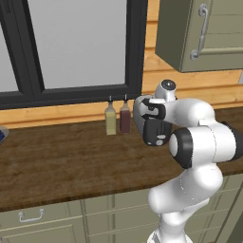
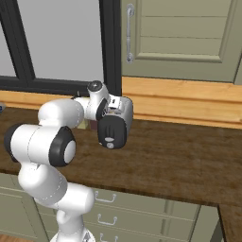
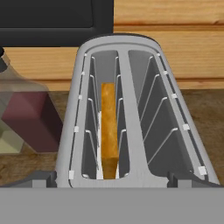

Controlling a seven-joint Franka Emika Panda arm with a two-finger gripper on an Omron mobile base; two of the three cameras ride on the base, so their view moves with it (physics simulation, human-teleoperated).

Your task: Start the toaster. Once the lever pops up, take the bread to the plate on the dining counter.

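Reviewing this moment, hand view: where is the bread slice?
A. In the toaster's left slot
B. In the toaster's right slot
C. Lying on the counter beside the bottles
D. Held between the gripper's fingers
A. The bread stands on edge inside the left slot of the toaster, as the hand view looks down into it; the right slot holds only its wire guides.

silver toaster (image 3: 131, 113) seen from above, two slots, tan-edged bread (image 3: 109, 127) standing upright in left slot
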